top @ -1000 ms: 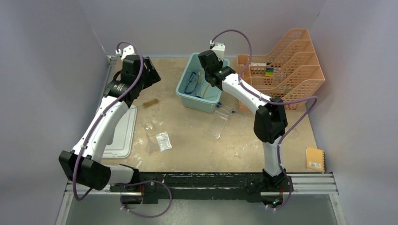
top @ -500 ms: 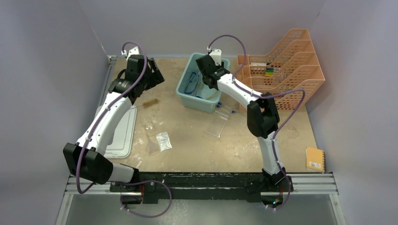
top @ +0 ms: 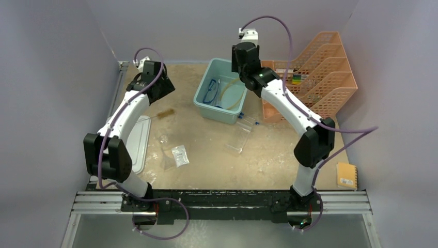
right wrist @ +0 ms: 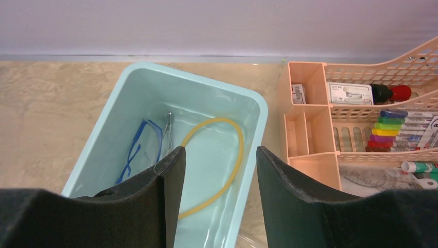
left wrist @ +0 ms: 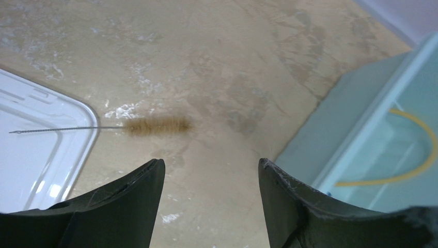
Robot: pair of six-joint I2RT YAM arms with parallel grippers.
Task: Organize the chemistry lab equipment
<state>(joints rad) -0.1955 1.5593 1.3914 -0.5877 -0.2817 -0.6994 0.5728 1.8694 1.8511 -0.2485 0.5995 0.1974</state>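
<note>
Brush point(left wrist: 157, 125): flat on table, long axis left-right; bristles toward teal bin point(left wrist: 330, 134), wire tip over white lid point(left wrist: 41, 160).
My left gripper point(left wrist: 209, 165): wide, empty, above brush.
My right gripper point(right wrist: 217, 155): wide, empty, over bin holding amber tube point(right wrist: 214, 120), goggles point(right wrist: 135, 152).

Goggles point(top: 209, 93) and tube point(right wrist: 212, 119) in the bin point(top: 219, 114), brush point(left wrist: 157, 125) left of it (handle over the lid point(left wrist: 41, 165)), tiered tray point(top: 330, 88) right

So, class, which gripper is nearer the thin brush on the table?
Left. The left gripper hovers open well above the thin brush, which lies ahead of its fingertips; the right gripper is well away, over the teal bin.
</note>
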